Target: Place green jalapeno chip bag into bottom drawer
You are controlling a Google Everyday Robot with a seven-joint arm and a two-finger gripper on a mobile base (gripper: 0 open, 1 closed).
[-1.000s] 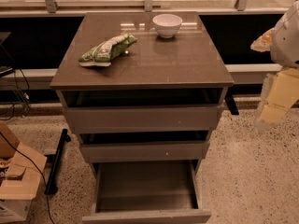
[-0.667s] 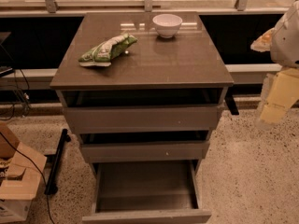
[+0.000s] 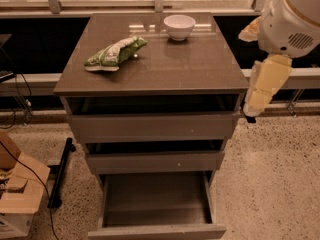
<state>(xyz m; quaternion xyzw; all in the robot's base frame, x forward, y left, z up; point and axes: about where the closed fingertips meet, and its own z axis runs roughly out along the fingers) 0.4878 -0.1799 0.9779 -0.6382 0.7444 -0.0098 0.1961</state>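
Observation:
The green jalapeno chip bag (image 3: 114, 54) lies on the left part of the cabinet top (image 3: 165, 74), left of a white bowl (image 3: 179, 26). The bottom drawer (image 3: 156, 231) is pulled out towards me and its tray looks empty. My gripper (image 3: 250, 112) hangs at the lower end of the cream arm, beside the cabinet's right edge well above the height of its top. It is well to the right of the bag and holds nothing that I can see.
The two wider drawers (image 3: 152, 128) above stand slightly ajar. A cardboard box (image 3: 17, 196) and cables lie on the floor at the left. A dark bar (image 3: 61, 171) lies by the cabinet's left foot. A railing runs behind the cabinet.
My arm has moved left, closer to the cabinet's right edge. The bag, bowl and drawers have not moved.

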